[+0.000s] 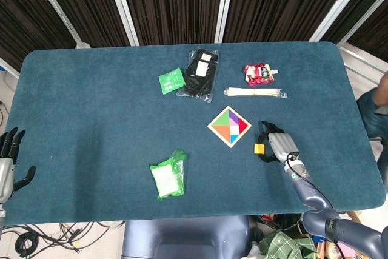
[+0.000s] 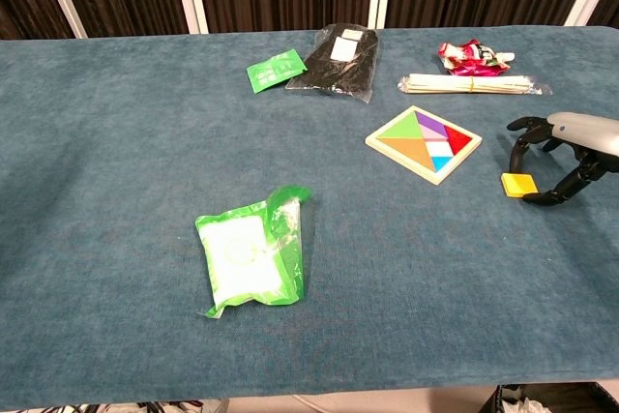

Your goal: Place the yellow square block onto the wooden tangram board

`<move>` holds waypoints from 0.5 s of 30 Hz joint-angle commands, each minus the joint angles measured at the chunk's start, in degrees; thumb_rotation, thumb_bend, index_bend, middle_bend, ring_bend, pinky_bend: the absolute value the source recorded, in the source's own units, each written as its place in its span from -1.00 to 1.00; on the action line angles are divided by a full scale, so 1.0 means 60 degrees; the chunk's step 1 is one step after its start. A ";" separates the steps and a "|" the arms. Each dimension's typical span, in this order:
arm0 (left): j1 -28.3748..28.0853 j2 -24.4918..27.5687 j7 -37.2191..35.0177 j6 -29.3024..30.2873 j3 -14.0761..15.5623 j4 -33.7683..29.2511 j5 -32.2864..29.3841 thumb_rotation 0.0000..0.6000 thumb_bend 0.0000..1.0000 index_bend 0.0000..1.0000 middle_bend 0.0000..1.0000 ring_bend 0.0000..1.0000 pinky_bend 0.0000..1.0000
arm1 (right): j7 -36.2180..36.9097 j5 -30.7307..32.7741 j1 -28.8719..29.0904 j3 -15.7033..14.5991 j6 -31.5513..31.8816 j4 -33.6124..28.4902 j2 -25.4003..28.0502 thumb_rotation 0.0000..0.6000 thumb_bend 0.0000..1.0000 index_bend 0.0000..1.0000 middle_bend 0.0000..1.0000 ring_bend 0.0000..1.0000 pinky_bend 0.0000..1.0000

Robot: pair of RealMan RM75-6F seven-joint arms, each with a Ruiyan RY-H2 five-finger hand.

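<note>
right hand (image 2: 561,157): dark fingers spread and arched around the small yellow square block (image 2: 519,186) — fingertips at its edges, firm grip cannot be told
yellow block: on the teal cloth table (image 2: 116,142), just left of the right hand, not on the board
wooden tangram board with coloured pieces (image 2: 424,143): near, up-left of the right hand
green plastic pouch (image 2: 253,256): far left of it, near table edge
bundle of pale sticks (image 2: 469,84): beyond the board
left hand (image 1: 7,162): above the table's left end, fingers apart, holding nothing
</note>
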 commanded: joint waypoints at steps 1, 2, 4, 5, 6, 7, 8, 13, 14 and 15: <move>-0.0001 -0.0001 -0.0001 -0.0002 -0.0001 0.0001 -0.0001 1.00 -0.33 -1.00 -1.00 -1.00 -1.00 | 0.0029 -0.0012 0.0004 0.0024 -0.0015 -0.0011 -0.0006 1.00 -0.34 -0.05 -1.00 -1.00 -0.74; -0.0001 0.0000 -0.0009 -0.0002 -0.0003 -0.0002 -0.0004 1.00 -0.33 -1.00 -1.00 -1.00 -1.00 | 0.0039 -0.0023 0.0008 0.0030 -0.0029 -0.0018 -0.0002 1.00 -0.29 -0.04 -1.00 -1.00 -0.74; -0.0001 0.0001 -0.0016 -0.0004 -0.0006 -0.0010 -0.0011 1.00 -0.33 -1.00 -1.00 -1.00 -1.00 | 0.0037 -0.0063 0.0020 0.0044 -0.0032 -0.0038 0.0016 1.00 -0.21 -0.02 -1.00 -1.00 -0.74; 0.0000 0.0002 -0.0016 -0.0001 -0.0007 -0.0012 -0.0012 1.00 -0.33 -1.00 -1.00 -1.00 -1.00 | 0.0041 -0.0078 0.0028 0.0058 -0.0029 -0.0059 0.0030 1.00 -0.20 -0.02 -1.00 -1.00 -0.74; 0.0001 0.0002 -0.0018 0.0003 -0.0007 -0.0014 -0.0010 1.00 -0.33 -1.00 -1.00 -1.00 -1.00 | 0.0060 -0.0104 0.0045 0.0095 -0.0013 -0.0104 0.0058 1.00 -0.20 -0.02 -1.00 -1.00 -0.74; 0.0004 0.0002 -0.0022 0.0009 -0.0008 -0.0018 -0.0006 1.00 -0.33 -1.00 -1.00 -1.00 -1.00 | 0.0079 -0.0133 0.0071 0.0139 -0.0002 -0.0163 0.0097 1.00 -0.20 -0.02 -1.00 -1.00 -0.74; 0.0005 0.0002 -0.0024 0.0012 -0.0008 -0.0018 -0.0006 1.00 -0.33 -1.00 -1.00 -1.00 -1.00 | 0.0086 -0.0149 0.0089 0.0165 0.0008 -0.0190 0.0116 1.00 -0.20 -0.02 -1.00 -1.00 -0.74; 0.0006 0.0021 -0.0055 -0.0003 -0.0005 -0.0037 -0.0013 1.00 -0.33 -1.00 -1.00 -1.00 -1.00 | -0.0054 -0.0282 0.0777 0.0852 -0.0122 -0.0594 0.0427 1.00 -0.21 -0.02 -1.00 -1.00 -0.74; 0.0006 0.0025 -0.0059 -0.0006 -0.0006 -0.0039 -0.0016 1.00 -0.33 -1.00 -1.00 -1.00 -1.00 | -0.0112 -0.0191 0.0882 0.0929 -0.0234 -0.0597 0.0446 1.00 -0.22 -0.02 -1.00 -1.00 -0.74; 0.0006 0.0027 -0.0063 -0.0009 -0.0007 -0.0044 -0.0022 1.00 -0.33 -1.00 -1.00 -1.00 -1.00 | -0.0180 -0.0130 0.0988 0.1009 -0.0301 -0.0598 0.0451 1.00 -0.22 -0.02 -1.00 -1.00 -0.74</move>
